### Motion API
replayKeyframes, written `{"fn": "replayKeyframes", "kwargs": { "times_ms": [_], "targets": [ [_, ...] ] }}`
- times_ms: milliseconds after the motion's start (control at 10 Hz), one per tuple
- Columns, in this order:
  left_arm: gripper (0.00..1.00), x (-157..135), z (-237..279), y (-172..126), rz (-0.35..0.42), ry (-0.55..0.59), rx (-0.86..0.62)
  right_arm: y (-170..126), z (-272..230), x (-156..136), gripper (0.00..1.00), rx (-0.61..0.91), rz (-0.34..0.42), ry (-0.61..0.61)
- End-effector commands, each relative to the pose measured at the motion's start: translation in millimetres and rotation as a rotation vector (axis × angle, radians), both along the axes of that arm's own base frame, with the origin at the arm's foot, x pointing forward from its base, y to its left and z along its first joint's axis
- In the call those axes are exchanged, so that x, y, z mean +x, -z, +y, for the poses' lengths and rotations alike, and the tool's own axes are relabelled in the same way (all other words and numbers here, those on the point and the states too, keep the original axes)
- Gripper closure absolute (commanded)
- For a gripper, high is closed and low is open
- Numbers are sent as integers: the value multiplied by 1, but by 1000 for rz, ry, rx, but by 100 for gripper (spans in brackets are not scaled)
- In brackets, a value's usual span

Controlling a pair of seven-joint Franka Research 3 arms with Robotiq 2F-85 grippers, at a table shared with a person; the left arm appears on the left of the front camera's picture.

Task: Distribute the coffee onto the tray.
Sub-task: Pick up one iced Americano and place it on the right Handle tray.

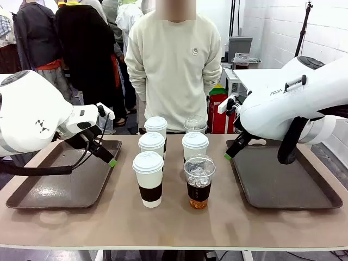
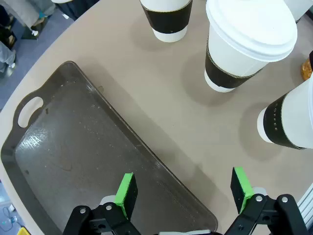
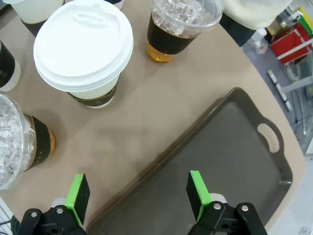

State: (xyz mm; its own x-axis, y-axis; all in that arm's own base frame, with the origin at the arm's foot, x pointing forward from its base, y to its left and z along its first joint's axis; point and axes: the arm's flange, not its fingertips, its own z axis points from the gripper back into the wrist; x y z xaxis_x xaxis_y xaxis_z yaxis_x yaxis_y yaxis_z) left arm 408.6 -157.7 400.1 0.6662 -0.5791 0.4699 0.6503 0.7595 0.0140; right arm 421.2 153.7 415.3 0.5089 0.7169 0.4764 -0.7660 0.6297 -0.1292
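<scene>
On the smooth tan table [image 1: 174, 228], six cups [image 1: 194, 145] cluster between glossy dark plastic left tray [image 1: 32, 198] and right tray [image 1: 304, 198]. Nearest stand a white paper cup [image 1: 148, 185], flat-lidded and brown-sleeved, and a clear domed iced drink [image 1: 199, 187]. Left gripper [image 2: 184, 186] and right gripper [image 3: 138, 191] gape empty, straddling tray rims.

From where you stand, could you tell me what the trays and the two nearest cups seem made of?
Left tray and right tray: probably moulded plastic, dark brown, faint sheen. White cup: matte paper, it seems, with a dark card-like sleeve. Iced cup: clear glossy plastic; ice shows through.
</scene>
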Motion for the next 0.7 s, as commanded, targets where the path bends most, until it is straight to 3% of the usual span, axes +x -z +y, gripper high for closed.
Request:
{"fn": "replayKeyframes", "kwargs": {
  "times_ms": [0, 600],
  "targets": [
    [0, 0, 1, -1, 5, -8, -4, 0, 0, 0, 0, 1, 4, 0],
    [0, 0, 1, -1, 5, -8, -4, 0, 0, 0, 0, 1, 4, 0]
  ]
}}
